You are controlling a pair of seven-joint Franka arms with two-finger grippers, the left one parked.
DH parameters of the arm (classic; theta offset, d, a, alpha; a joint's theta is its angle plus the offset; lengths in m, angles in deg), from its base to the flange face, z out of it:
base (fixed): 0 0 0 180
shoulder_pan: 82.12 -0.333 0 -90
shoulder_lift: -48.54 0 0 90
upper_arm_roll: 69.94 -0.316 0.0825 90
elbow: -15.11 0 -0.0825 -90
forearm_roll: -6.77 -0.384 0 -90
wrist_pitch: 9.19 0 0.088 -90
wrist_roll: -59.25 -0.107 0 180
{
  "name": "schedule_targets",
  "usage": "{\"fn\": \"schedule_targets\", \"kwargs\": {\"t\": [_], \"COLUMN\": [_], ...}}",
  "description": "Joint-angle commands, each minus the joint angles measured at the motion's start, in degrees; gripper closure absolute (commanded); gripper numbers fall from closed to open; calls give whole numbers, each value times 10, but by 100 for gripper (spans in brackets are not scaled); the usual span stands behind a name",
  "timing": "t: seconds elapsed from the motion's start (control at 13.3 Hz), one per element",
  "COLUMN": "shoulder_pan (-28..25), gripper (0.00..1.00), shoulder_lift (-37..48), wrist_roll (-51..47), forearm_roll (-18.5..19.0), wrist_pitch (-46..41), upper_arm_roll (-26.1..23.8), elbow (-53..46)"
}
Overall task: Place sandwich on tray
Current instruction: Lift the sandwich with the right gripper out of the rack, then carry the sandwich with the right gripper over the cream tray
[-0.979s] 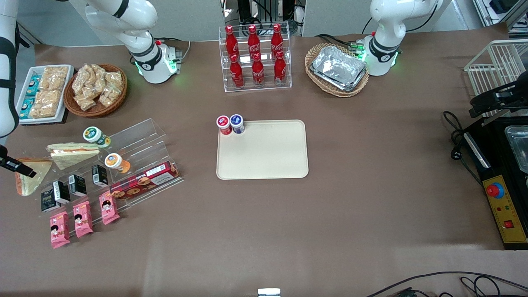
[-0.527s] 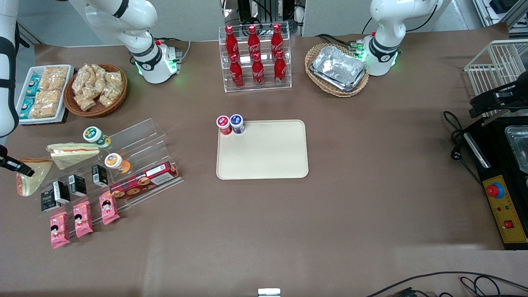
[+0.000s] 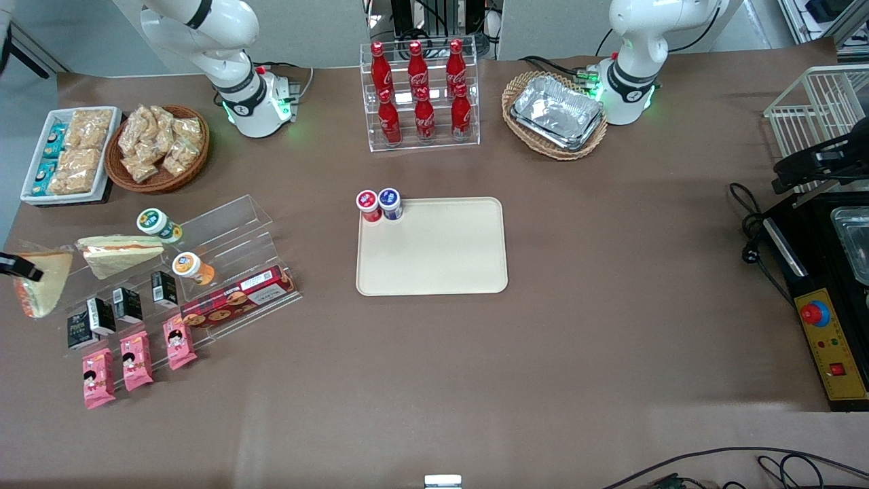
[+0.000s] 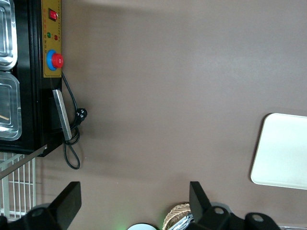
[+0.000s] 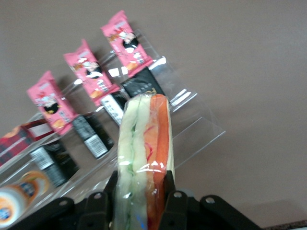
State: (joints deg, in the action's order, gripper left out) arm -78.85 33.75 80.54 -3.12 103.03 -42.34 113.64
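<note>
The sandwich [image 3: 37, 282], a clear-wrapped wedge, has risen off the display since a second ago and hangs at the working arm's end, clamped between the fingers of the gripper [image 5: 141, 184]. The flat beige tray [image 3: 441, 258], mid-table, carries two small tubs [image 3: 380, 204] on one corner.

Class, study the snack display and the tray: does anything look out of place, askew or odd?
Yes. Two small bottles sit at the tray corner, apart from the display's other bottles. One sandwich is off the display, clamped edge-up in the gripper at the working arm's table edge. Nothing looks spilled.
</note>
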Motion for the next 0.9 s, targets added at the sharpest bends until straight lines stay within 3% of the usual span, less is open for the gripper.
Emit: {"fn": "schedule_targets", "kwargs": {"t": [0.0, 0.38, 0.53, 0.83], "shoulder_pan": [-20, -76, -132, -251], "gripper": [61, 60, 60, 60], "shoulder_lift": [-23, -10, -5, -2], "wrist_roll": [29, 65, 98, 116], "forearm_roll": [-8, 13, 32, 36], "wrist_pitch": [-145, -247, -265, -259], "upper_arm_roll": [-3, -19, -21, -26], "elbow": [-128, -186, -204, -204]}}
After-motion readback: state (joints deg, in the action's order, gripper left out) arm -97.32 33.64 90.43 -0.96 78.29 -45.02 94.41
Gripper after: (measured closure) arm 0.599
